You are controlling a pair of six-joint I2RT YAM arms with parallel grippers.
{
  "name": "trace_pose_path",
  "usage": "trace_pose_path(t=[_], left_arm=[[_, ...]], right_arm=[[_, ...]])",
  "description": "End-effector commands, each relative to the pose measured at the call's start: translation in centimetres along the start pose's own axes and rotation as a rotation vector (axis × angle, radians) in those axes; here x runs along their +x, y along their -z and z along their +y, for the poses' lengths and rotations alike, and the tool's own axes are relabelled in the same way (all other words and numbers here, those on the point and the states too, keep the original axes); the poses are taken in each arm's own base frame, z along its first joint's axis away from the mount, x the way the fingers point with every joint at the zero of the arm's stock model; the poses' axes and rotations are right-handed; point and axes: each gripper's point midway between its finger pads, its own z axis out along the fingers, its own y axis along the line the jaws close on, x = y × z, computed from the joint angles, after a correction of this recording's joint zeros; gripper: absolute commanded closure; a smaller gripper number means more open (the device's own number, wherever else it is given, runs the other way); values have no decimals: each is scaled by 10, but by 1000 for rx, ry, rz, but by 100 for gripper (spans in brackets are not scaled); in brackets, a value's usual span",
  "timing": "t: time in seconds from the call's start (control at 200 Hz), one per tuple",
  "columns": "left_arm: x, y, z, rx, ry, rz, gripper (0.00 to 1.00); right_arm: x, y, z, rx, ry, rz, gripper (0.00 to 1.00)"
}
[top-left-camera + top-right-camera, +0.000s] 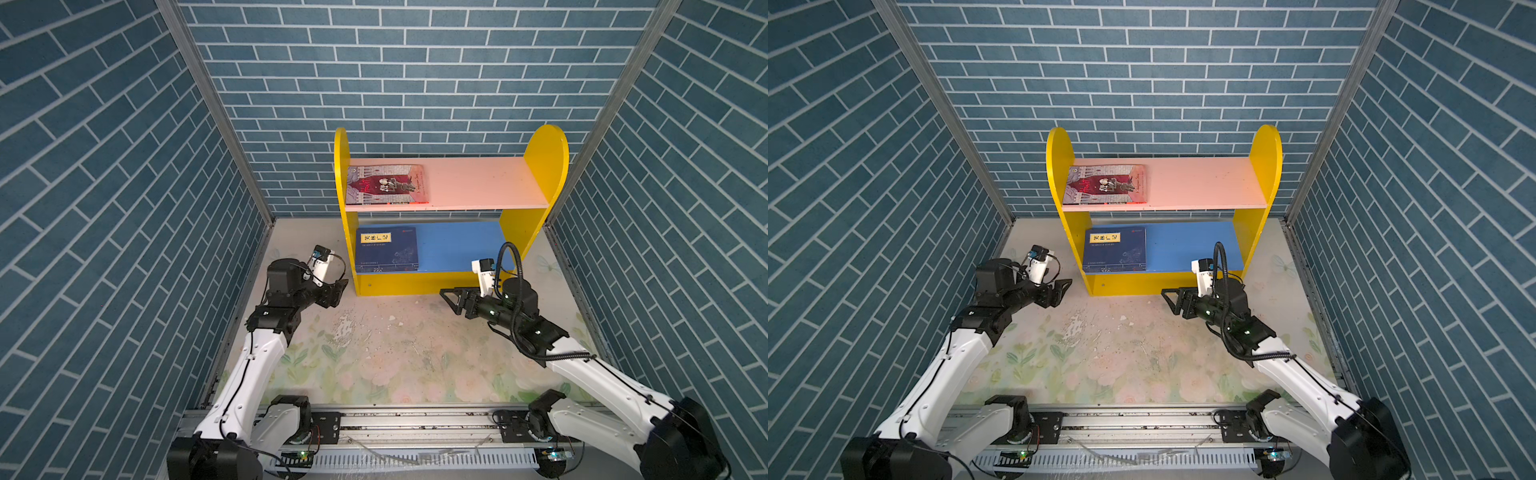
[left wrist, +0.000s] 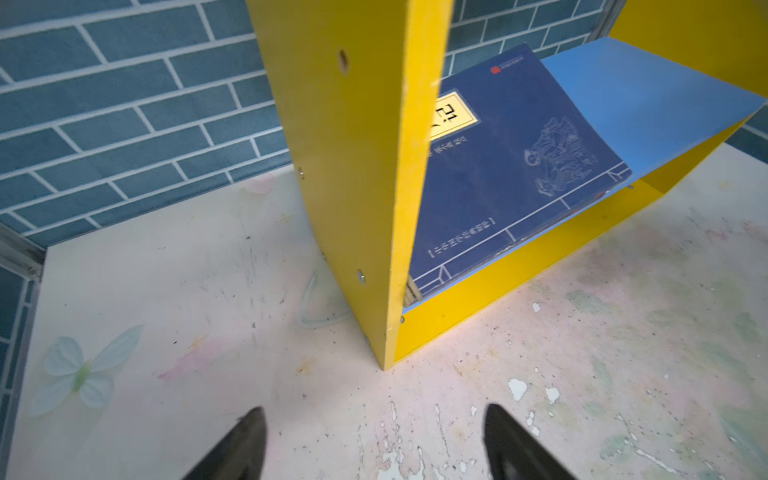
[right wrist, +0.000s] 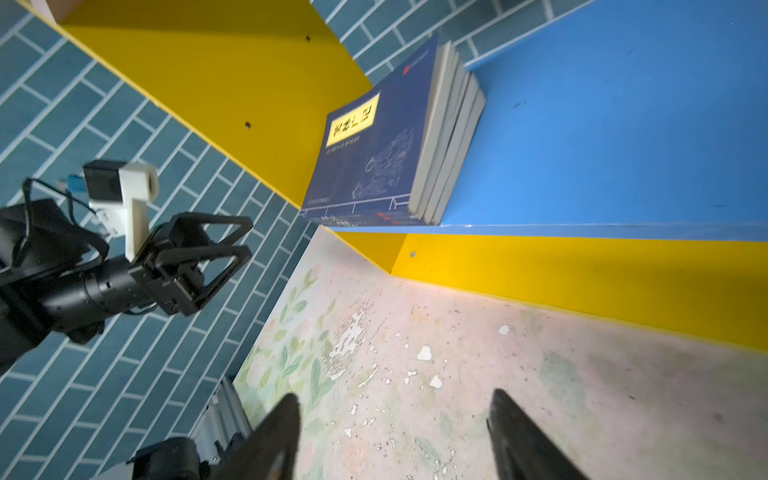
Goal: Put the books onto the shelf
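Note:
The shelf [image 1: 544, 166] [image 1: 1264, 166] stands at the back of the table, with yellow side panels. A grey-and-dark-red book [image 1: 386, 185] [image 1: 1106, 185] lies flat at the left end of the pink upper board [image 1: 478, 183]. Several navy books [image 1: 386, 249] [image 1: 1115, 249] [image 2: 511, 166] [image 3: 374, 153] are stacked flat at the left end of the blue lower board [image 1: 457, 245]. My left gripper [image 1: 340, 286] [image 2: 375, 409] [image 3: 245, 237] hangs open and empty just outside the shelf's left panel. My right gripper [image 1: 446, 297] [image 3: 395, 392] is open and empty in front of the shelf's base.
Blue brick-pattern walls [image 1: 124, 208] close in the back and both sides. The table [image 1: 395, 353] has a worn floral surface with flaked paint. A metal rail [image 1: 415, 419] carrying both arm bases runs along the front edge.

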Motion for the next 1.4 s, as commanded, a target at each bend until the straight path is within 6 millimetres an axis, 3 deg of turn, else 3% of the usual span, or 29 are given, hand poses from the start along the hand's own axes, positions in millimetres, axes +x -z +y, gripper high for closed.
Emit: trace_pose_path(t=[0.0, 0.135, 0.195, 0.3, 0.445, 0.63, 0.825, 1.05, 1.395], left_arm=[[9, 10, 7, -13, 95, 7, 2], [16, 16, 29, -84, 151, -30, 0], [31, 13, 38, -103, 185, -34, 0], [40, 12, 62, -133, 275, -103, 0], [54, 5, 87, -159, 368, -134, 0], [61, -12, 92, -128, 325, -190, 0], [61, -23, 97, -112, 293, -283, 0], [76, -34, 98, -114, 255, -350, 0], [74, -39, 99, -98, 234, -438, 0]], right_arm=[[-1, 27, -43, 250, 145, -49, 5], [-28, 66, -78, 497, 196, -190, 1], [-40, 81, -94, 595, 200, -274, 1], [-54, 103, -109, 680, 213, -429, 1], [-49, 113, -146, 834, 225, -354, 1], [-38, 127, -202, 985, 172, -315, 1], [-35, 151, -236, 1091, 132, -377, 1], [-28, 163, -262, 1133, 125, -443, 1], [-28, 144, -273, 1045, 218, -544, 1]])
